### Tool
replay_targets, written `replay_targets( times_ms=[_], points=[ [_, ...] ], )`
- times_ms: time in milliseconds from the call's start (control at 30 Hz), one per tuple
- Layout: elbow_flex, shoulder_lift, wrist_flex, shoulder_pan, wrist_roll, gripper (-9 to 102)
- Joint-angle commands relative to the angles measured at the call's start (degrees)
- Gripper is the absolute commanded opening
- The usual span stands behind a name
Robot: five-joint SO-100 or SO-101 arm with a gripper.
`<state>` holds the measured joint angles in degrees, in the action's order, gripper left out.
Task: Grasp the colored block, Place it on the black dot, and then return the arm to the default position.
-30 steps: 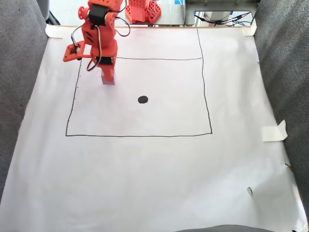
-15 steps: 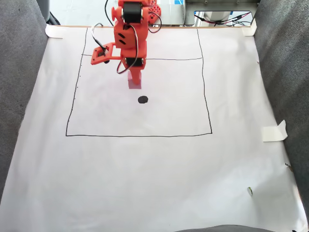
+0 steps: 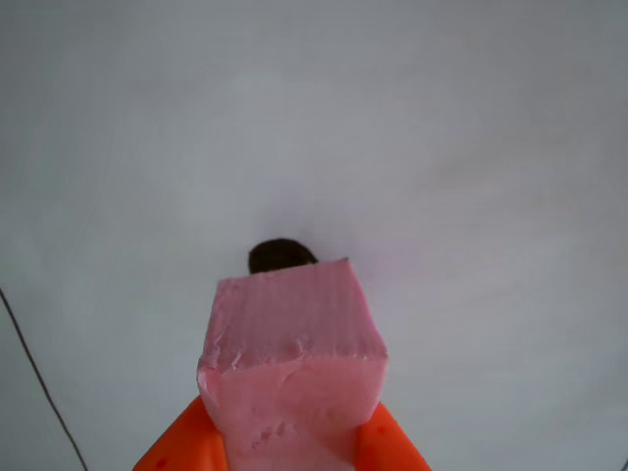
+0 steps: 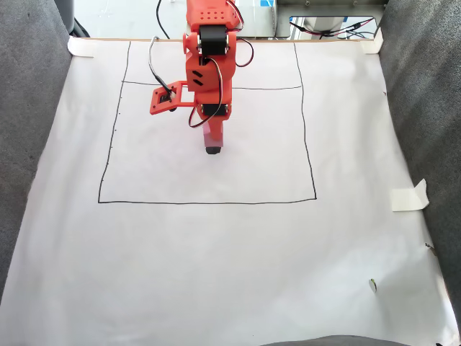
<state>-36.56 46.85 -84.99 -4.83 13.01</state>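
Note:
In the other view the pink block (image 3: 290, 343) fills the lower middle, pinched between two orange fingers (image 3: 182, 444) of my gripper (image 3: 289, 427), which is shut on it. The black dot (image 3: 279, 255) peeks out just past the block's far top edge and is partly covered. In the fixed view the orange arm (image 4: 207, 68) reaches down into the drawn square. Its gripper (image 4: 213, 135) holds the block (image 4: 214, 140) right over the dot (image 4: 212, 151), of which a dark part shows below the block. Whether the block touches the paper I cannot tell.
A white paper sheet (image 4: 216, 259) carries a drawn black rectangle (image 4: 209, 202). Grey fabric (image 4: 29, 108) flanks both sides. A folded tape piece (image 4: 409, 196) lies at the right edge, and cables (image 4: 338, 29) run along the back. A thin dark line (image 3: 34, 373) crosses the paper at left.
The arm has swung from the left side of the drawn square rightward and forward, carrying the pink block to the black dot, which is now partly covered.

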Motion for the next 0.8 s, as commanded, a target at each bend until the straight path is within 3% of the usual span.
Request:
replay_targets(
  times_ms=[0, 767],
  points=[
    [3.2, 0.8, -0.3, -0.4, 0.4, 2],
    [6.4, -5.6, 2.5, 1.6, 0.3, 2]
  ],
)
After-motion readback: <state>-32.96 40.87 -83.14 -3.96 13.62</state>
